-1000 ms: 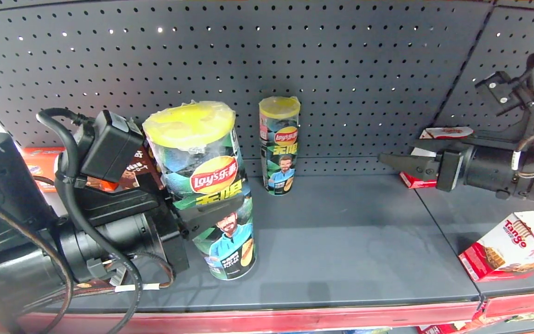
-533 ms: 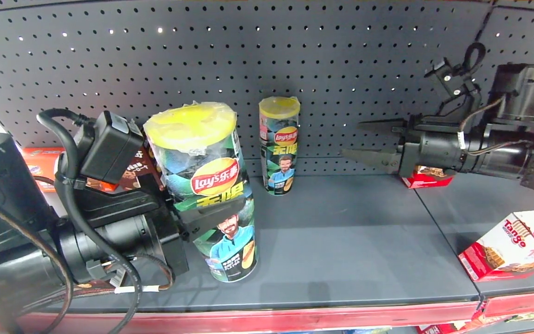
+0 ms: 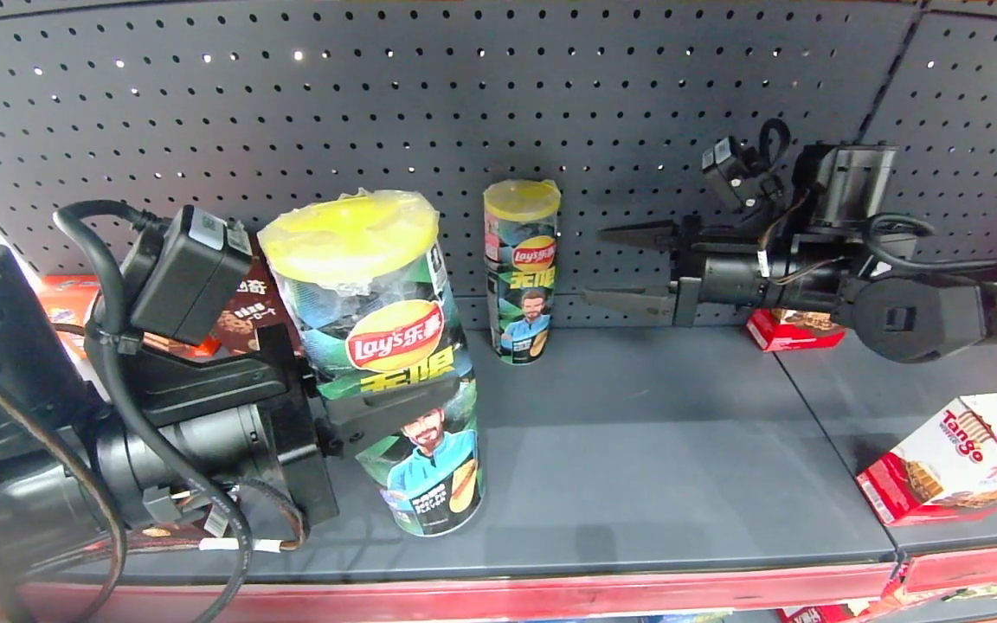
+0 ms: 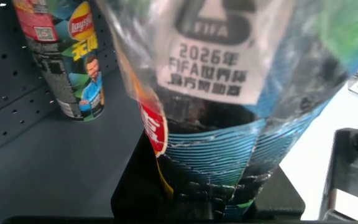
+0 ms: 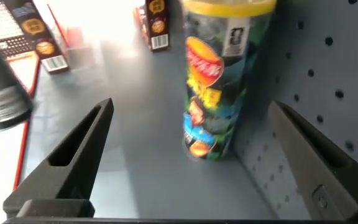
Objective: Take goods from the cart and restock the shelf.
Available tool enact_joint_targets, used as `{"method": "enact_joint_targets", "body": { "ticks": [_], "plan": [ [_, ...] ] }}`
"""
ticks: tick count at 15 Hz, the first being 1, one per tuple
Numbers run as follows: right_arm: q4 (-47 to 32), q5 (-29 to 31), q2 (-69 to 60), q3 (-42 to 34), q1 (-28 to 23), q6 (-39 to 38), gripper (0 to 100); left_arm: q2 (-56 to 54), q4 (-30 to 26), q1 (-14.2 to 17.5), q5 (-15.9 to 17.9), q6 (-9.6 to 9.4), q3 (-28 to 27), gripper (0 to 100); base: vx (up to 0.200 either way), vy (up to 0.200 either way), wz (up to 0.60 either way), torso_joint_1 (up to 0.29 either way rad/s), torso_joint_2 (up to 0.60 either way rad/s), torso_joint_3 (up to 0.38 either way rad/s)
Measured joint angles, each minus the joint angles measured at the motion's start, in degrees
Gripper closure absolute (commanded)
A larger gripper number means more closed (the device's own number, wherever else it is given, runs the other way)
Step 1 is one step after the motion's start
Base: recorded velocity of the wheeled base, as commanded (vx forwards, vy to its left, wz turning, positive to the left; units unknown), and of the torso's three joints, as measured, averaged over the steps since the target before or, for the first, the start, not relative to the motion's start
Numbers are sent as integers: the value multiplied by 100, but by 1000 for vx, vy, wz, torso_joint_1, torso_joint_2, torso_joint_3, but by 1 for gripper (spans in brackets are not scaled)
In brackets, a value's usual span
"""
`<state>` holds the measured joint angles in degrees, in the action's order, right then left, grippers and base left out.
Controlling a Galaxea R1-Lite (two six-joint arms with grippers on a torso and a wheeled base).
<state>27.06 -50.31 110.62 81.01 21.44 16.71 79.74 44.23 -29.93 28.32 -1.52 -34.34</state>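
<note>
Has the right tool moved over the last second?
Yes. The right tool, open, has swung toward the robot's left, away from the red box and closer to the rear chips can.

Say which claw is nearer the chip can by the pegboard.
Right: right claw open beside the rear chip can, apart; left claw grips the front chip can farther off.

Red wafer boxes [image 3: 940, 467] lie at the right, another red box [image 3: 793, 336] nearer the pegboard [image 3: 291, 130]
</note>
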Motion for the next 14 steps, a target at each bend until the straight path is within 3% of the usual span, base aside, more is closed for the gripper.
{"method": "enact_joint_targets", "body": {
  "ticks": [7, 14],
  "plan": [
    [-29, -7, 796, 681, 156, -112, 0, -13, 5, 162, 30, 2, 13, 100, 0, 0, 0, 0, 0, 0],
    [-40, 39, 1133, 885, 267, -199, 0, -22, 5, 269, 30, 13, 22, 100, 0, 0, 0, 0, 0, 0]
  ]
}}
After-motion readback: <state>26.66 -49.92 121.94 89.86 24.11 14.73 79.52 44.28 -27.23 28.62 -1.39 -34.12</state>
